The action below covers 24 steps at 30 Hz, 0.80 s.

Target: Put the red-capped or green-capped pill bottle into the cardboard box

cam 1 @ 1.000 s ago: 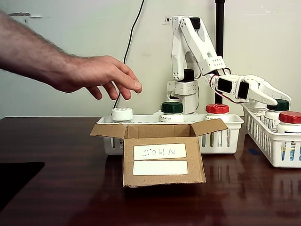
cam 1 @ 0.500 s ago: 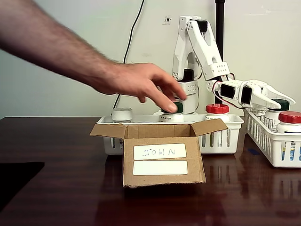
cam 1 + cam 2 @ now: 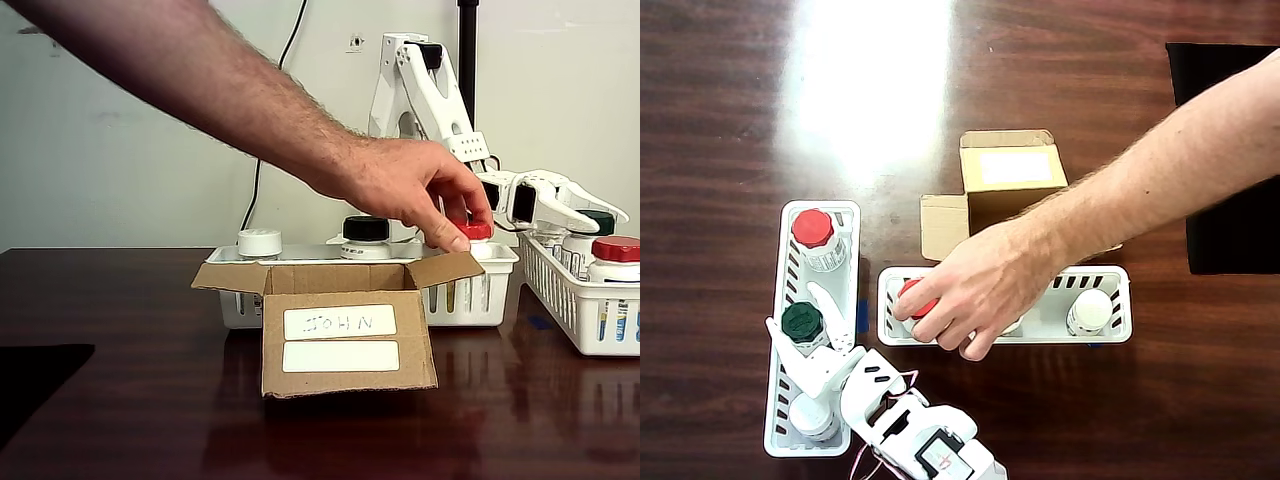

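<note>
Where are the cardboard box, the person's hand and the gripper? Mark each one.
cardboard box (image 3: 345,340): fixed view, front wall by the labels.
person's hand (image 3: 980,285): overhead view, back of the hand.
gripper (image 3: 805,330): overhead view, midway between the open fingertips.

A person's hand (image 3: 975,290) and forearm cross above the near basket (image 3: 1105,336) and the box (image 3: 1010,170) corner, blocking that route. Box mouth partly open to reach from above. Gripper (image 3: 810,325) sits over the side basket (image 3: 785,215), green-capped bottle (image 3: 802,322) between its spread fingers.
</note>
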Available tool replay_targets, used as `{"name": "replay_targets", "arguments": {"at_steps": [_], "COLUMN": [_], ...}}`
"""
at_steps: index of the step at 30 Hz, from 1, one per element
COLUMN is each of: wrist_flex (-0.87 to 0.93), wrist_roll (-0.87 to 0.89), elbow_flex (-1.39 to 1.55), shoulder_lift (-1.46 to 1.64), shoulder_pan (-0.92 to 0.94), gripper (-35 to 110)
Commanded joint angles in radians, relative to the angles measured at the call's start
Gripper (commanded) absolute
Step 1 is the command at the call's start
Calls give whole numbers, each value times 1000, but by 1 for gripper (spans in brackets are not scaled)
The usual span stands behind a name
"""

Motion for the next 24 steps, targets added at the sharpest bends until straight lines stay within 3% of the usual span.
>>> {"name": "replay_targets", "arguments": {"at_steps": [1, 6, 10, 17, 24], "wrist_flex": [-32, 86, 233, 661, 965], "wrist_roll": [17, -8, -46, -149, -230], "elbow_flex": [-9, -15, -21, -120, -374], "shoulder_lift": [26, 121, 261, 581, 660], "shoulder_pan": [-11, -11, -20, -44, -18], "gripper": [28, -5, 0, 1, 1]}}
